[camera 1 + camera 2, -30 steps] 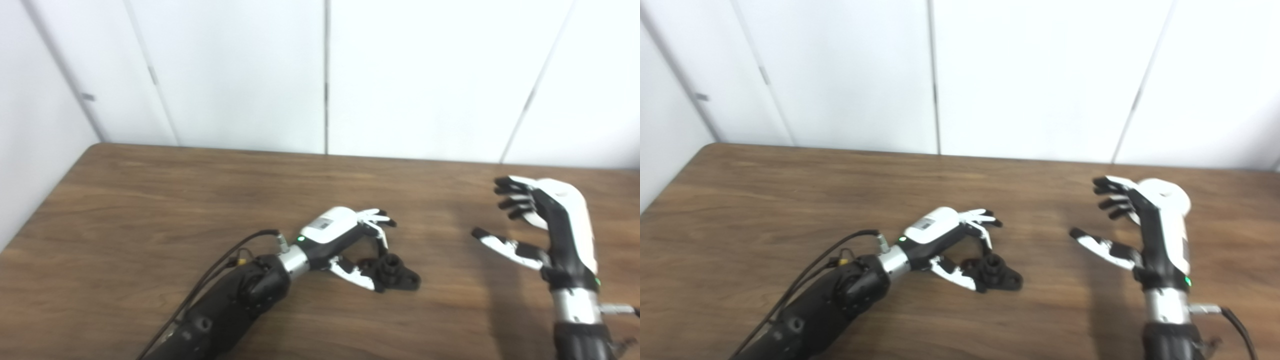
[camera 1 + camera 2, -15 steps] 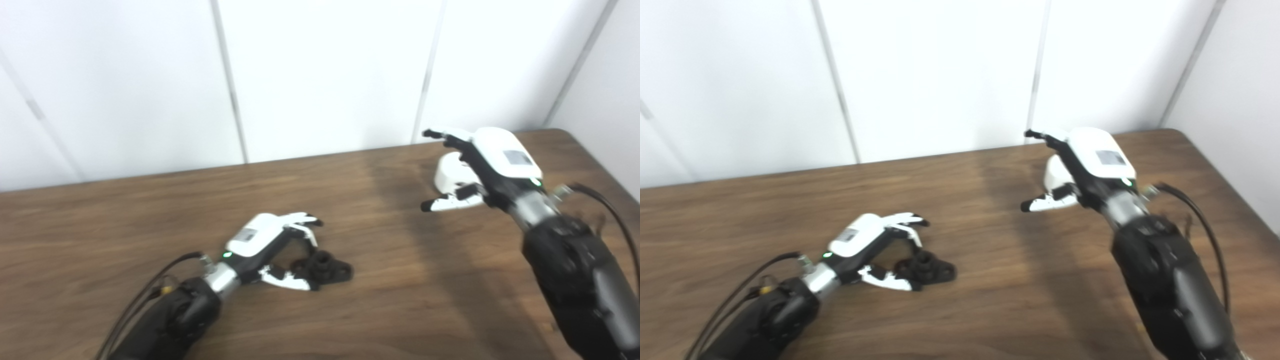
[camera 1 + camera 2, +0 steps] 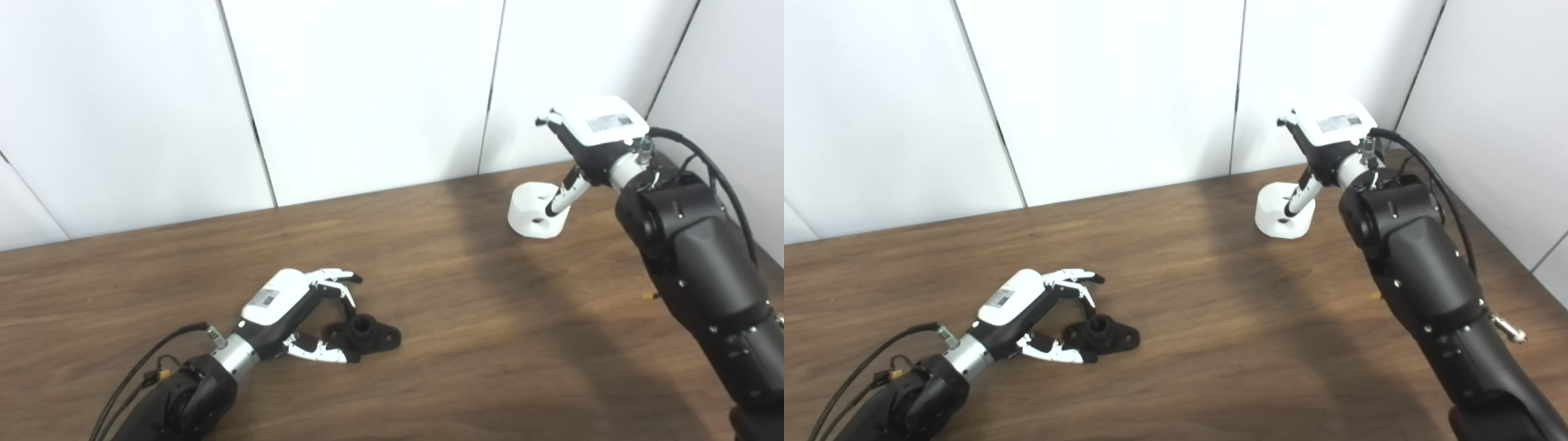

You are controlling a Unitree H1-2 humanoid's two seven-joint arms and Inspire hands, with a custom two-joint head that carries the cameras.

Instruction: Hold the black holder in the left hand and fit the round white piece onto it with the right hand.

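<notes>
- Head cameras have panned right since a second ago; the whole scene sits further left in frame, so that shift is no motion of the parts.
- Right robot hand: a second ago it was spread, palm inward, over the near right of the worktop. It has since reached to the far right corner and now hangs above the round white piece, one digit angled down at or into the piece's top. Whether the hand has closed on it I cannot tell; the other fingers are hidden behind the palm.
- Round white piece rests on the worktop, not lifted, well apart from the black holder.
- Left robot hand keeps its place: fingers spread, arched over the holder's near end, thumb alongside. The holder lies flat, not visibly clamped.
- Judgement: only the right hand is still at the reach-and-grasp stage; the left already has the holder between fingers and thumb, and fitting is still ahead.
</notes>
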